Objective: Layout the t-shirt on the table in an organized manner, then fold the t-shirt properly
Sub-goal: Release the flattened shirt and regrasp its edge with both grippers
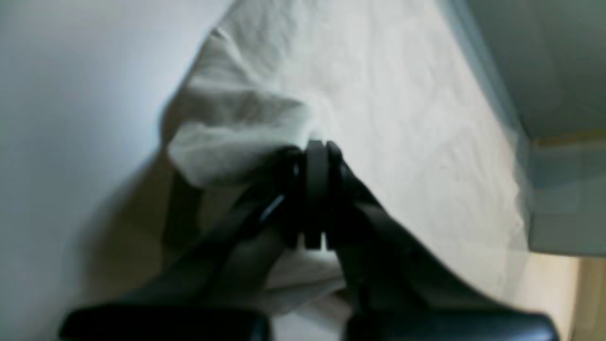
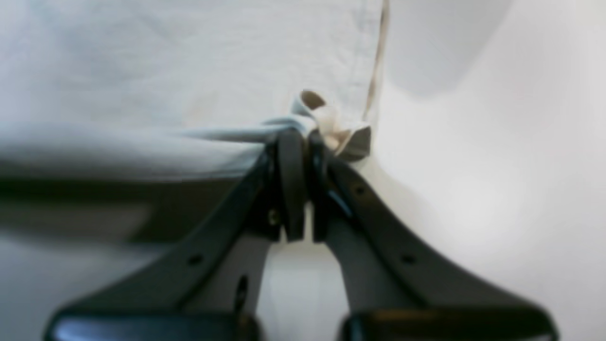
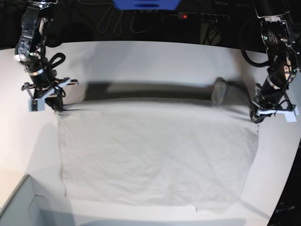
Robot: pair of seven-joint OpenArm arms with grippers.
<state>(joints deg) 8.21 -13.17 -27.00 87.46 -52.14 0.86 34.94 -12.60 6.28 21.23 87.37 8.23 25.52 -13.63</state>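
Note:
The light grey-beige t-shirt (image 3: 155, 155) lies spread wide across the white table (image 3: 155, 61), its far edge lifted between both grippers. My right gripper (image 3: 59, 107) (image 2: 301, 137) is shut on the shirt's far left corner, a bunched knot of hem (image 2: 331, 125). My left gripper (image 3: 255, 115) (image 1: 316, 151) is shut on the far right corner, where cloth (image 1: 227, 137) bunches at the fingertips. The shirt body (image 1: 402, 118) stretches away in the left wrist view. The collar and label are hidden.
A grey box corner (image 3: 21, 207) sits at the front left. Black cables and a blue object (image 3: 146, 4) lie beyond the table's far edge. The table's curved edge runs at the right (image 3: 294, 155).

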